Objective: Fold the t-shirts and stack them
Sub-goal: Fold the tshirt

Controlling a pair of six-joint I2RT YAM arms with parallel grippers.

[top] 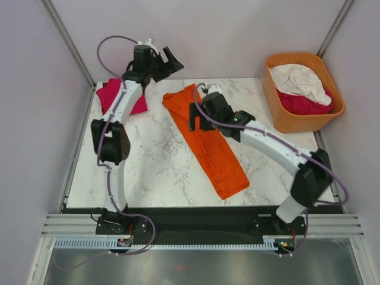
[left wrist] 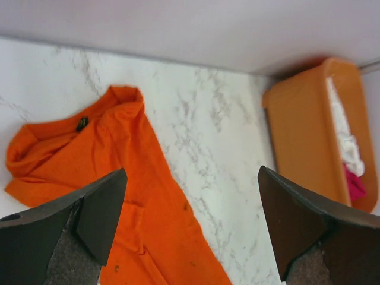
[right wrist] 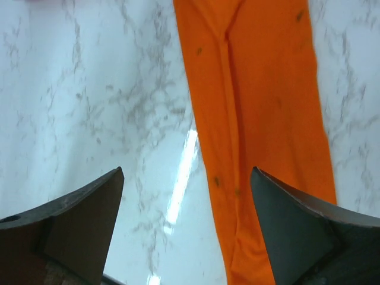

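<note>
A pink shirt [top: 110,94] lies flat at the far left corner of the counter [top: 154,160], partly under my left arm. My left end effector [left wrist: 193,178] is wide open and empty, above the far edge. The orange shirt [top: 208,142] runs as a long strip from far centre to near right. My right end effector [right wrist: 187,172], also open and empty, hovers over it. A white shirt [top: 300,80] and a crimson shirt [top: 306,104] sit in the tub [top: 300,123] at far right.
</note>
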